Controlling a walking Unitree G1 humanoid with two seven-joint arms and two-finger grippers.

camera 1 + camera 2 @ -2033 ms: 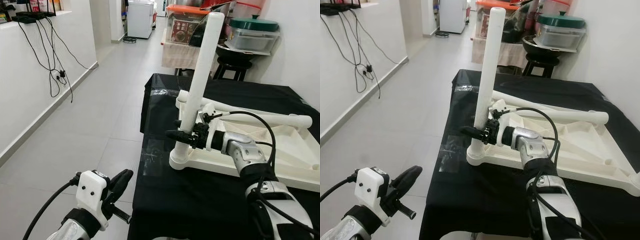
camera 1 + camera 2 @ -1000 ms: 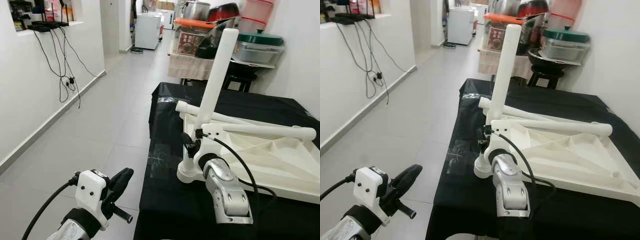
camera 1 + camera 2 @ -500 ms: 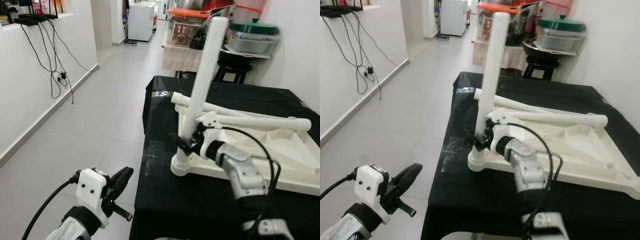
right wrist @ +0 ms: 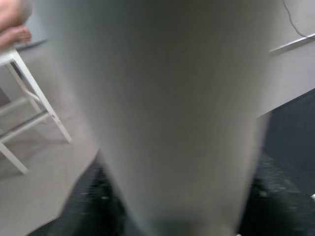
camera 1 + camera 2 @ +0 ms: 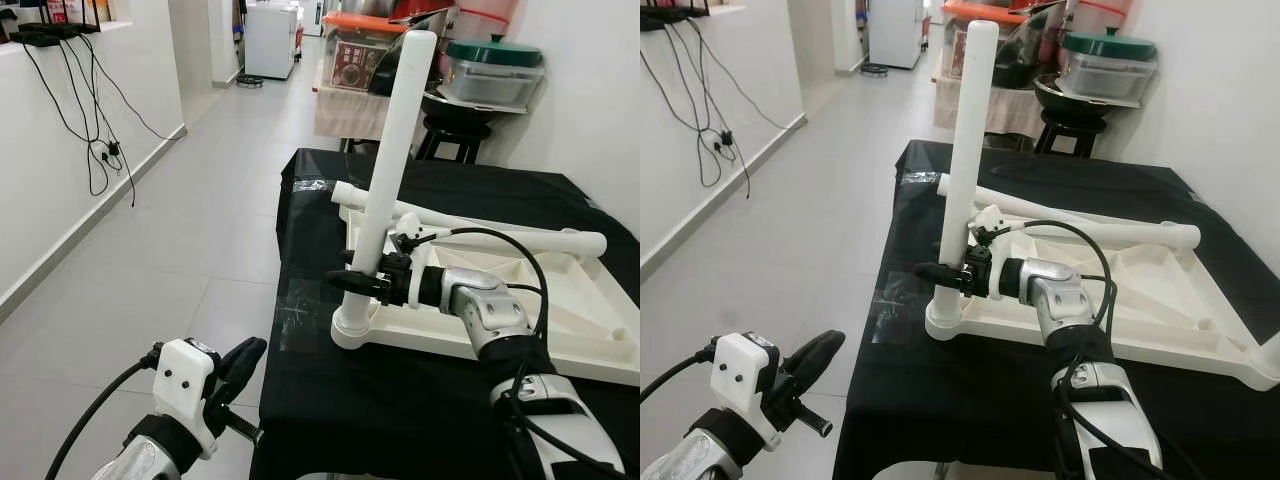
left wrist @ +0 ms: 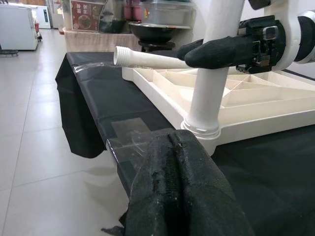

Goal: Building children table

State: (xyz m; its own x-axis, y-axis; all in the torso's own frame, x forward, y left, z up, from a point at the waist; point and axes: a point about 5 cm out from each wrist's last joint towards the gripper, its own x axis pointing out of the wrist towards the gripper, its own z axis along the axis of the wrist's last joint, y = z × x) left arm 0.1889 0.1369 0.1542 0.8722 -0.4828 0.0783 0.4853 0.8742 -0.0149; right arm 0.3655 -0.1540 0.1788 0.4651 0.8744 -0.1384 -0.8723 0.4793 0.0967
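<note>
A black-draped surface carries an upside-down white plastic children's tabletop with a ribbed underside. One tall white plastic tube leg stands upright in the socket at the tabletop's near-left corner. Two more white tube legs lie flat across the tabletop, not yet fitted.

The right gripper reaches in from the right, its black fingers clamped around the low part of the standing leg just above the socket; the right wrist view has the pale tube pressed close between them. Compared with a moment ago, the wrist has rotated round from a steeper angle to lie level again, while the leg has stayed upright in its socket. That reads as a twisting turn, so the leg is probably being screwed home; whether it is fully seated cannot be told.

The left gripper hangs idle, higher than the surface and off its near-left edge, its fingers pressed together.

Beyond the surface, a clear plastic storage box with a green lid sits on a stand; its contents cannot be made out.
</note>
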